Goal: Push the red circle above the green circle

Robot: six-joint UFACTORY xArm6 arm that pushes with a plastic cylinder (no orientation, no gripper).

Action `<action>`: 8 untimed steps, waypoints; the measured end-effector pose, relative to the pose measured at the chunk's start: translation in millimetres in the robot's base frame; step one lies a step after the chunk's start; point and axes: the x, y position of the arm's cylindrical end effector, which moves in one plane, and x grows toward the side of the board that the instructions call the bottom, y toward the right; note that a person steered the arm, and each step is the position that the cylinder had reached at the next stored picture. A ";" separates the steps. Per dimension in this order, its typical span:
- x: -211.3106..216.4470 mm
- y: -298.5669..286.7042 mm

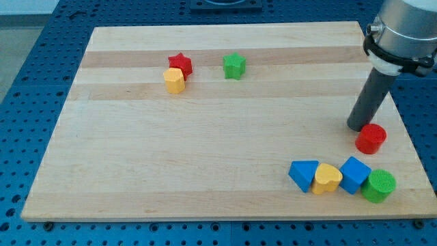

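toward the view's upper left on the wooden board (pixel 205 137), a yellow block (pixel 175 80) touches a red star (pixel 181 64) at its 1 o'clock, and a green star (pixel 234 65) lies apart at their 3 o'clock. along the lower right runs a touching row: blue triangle (pixel 304 175), yellow heart (pixel 327 179), blue cube (pixel 354 174), green circle (pixel 378 186). the red circle (pixel 371 139) sits near the green circle's 12 o'clock. the rod's tip (pixel 357 127) rests just beside the red circle at its 10 o'clock; the arm carries no pincer, only this rod.
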 end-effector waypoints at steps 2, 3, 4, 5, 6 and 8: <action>12.3 0.7; 5.0 13.7; 5.0 31.4; 12.2 44.7; 13.9 41.3; 16.1 6.2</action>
